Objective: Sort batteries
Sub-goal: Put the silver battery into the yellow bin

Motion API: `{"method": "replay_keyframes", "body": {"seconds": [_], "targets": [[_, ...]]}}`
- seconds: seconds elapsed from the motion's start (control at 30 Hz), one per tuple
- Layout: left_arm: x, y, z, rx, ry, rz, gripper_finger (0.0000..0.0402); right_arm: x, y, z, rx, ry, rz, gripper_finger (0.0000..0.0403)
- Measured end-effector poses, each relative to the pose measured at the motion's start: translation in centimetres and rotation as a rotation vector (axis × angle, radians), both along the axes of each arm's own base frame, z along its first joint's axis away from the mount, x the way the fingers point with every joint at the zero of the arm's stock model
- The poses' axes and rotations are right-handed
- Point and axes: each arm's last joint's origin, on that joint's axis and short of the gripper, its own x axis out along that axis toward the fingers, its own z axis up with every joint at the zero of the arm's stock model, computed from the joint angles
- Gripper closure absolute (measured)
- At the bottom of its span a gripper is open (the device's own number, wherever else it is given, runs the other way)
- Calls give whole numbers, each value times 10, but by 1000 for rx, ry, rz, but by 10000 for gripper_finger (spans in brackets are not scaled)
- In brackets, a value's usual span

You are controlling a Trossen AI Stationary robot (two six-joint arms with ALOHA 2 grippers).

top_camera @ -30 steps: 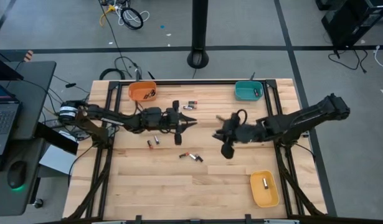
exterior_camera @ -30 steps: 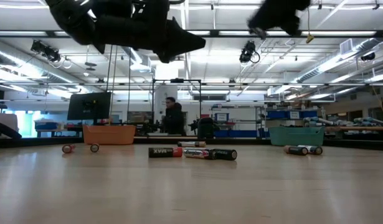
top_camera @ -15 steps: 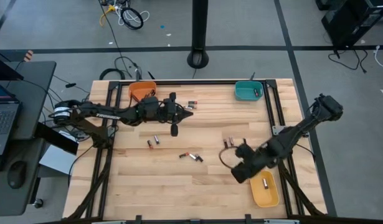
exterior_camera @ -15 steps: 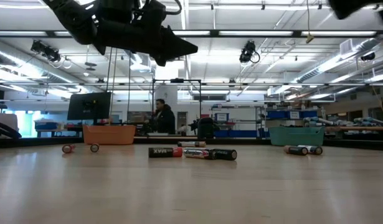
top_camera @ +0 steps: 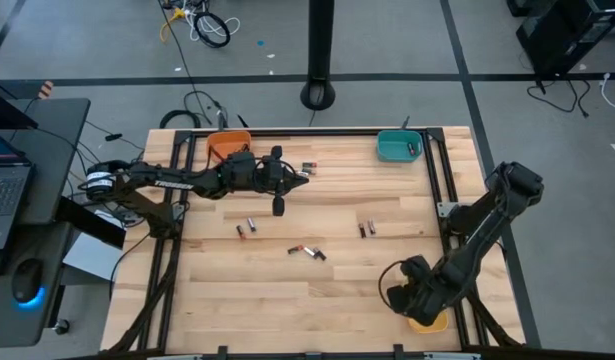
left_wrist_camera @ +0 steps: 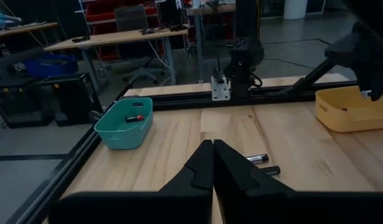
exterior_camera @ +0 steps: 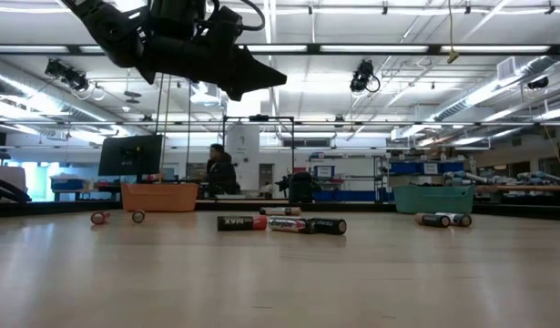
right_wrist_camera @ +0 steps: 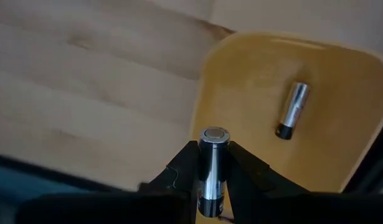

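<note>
My right gripper (right_wrist_camera: 214, 163) clamps silvery battery (right_wrist_camera: 213, 169) over yellow bin (right_wrist_camera: 340, 109); left gripper (left_wrist_camera: 213, 163) closed empty, mid-table near orange bin (top_camera: 228, 147).

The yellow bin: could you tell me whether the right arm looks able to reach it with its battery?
Probably yes. The right gripper, shut on a silvery battery, hangs at the yellow bin, whose open floor holds only one other battery.
</note>
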Motion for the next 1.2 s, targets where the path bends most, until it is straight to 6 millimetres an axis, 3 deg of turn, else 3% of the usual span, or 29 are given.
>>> {"method": "replay_keyframes", "body": {"seconds": [0.4,0.73,0.93,1.2], "targets": [[0,0,-2,-9,25,0,389,8,11,-38,-90,143,-8,335],[-1,0,-5,-22,49,1,389,2,5,-59,-151,198,9,334],[-1,0,-6,-25,58,3,389,0,2,-65,-154,202,35,328],[-1,0,-6,-24,59,5,389,0,1,-65,-135,219,80,291]]}}
